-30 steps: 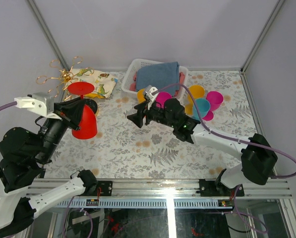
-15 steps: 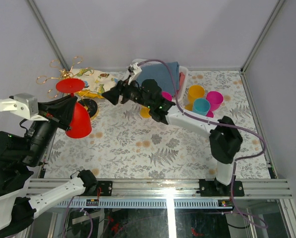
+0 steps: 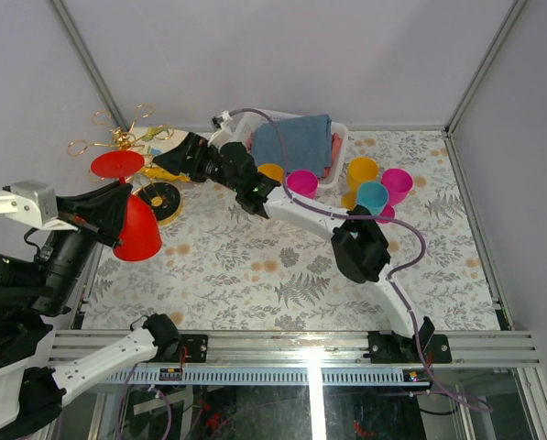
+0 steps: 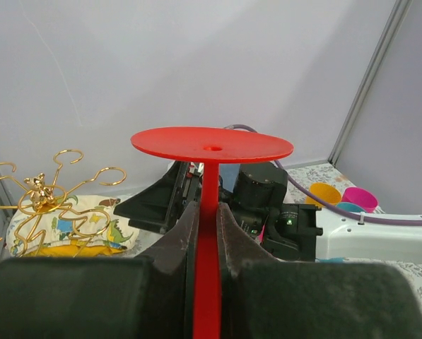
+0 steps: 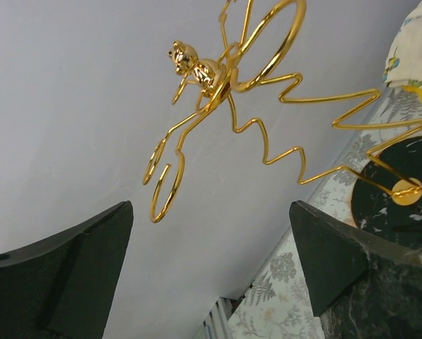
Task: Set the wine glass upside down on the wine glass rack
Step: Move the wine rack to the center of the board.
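Glass: red glass (image 3: 136,229) is off the worktop (image 3: 282,266) at the left side, carried upside down with foot (image 4: 212,143) up and bowl down. That is the attitude it must hang in.
Position against rack: the glass is on the near side of the rack (image 3: 119,137). In the left wrist view the two are apart, so it is not yet hung.
Left jaws: clenched on the stem (image 4: 208,183) below the foot. This leaves the foot and upper stem bare, presumably so that they can pass into a wire loop.
Rack: gold wire, in the far left corner. Its dark round base (image 3: 163,197) sits on the worktop beside a patterned cloth (image 3: 189,151). No glass hangs from the loops in view.
Right arm: the right arm (image 3: 300,206) is stretched across the worktop towards the rack.
Right jaws: released and spread wide, gripping nothing. The rack's wires lie just beyond them, and its base is low to their right in the wrist view.
Likely purpose: probably to steady the light stand while the glass is hung. Not confirmed.
Stage: the carry is nearly complete; insertion has not begun.
Next move requires: the foot lifted above a loop and the stem fed through its opening.
Risks: the stand may tip, or the two arms may crowd each other at the rack.
Uninvolved: basket (image 3: 250,119) and cups (image 3: 374,195), well apart to the right.
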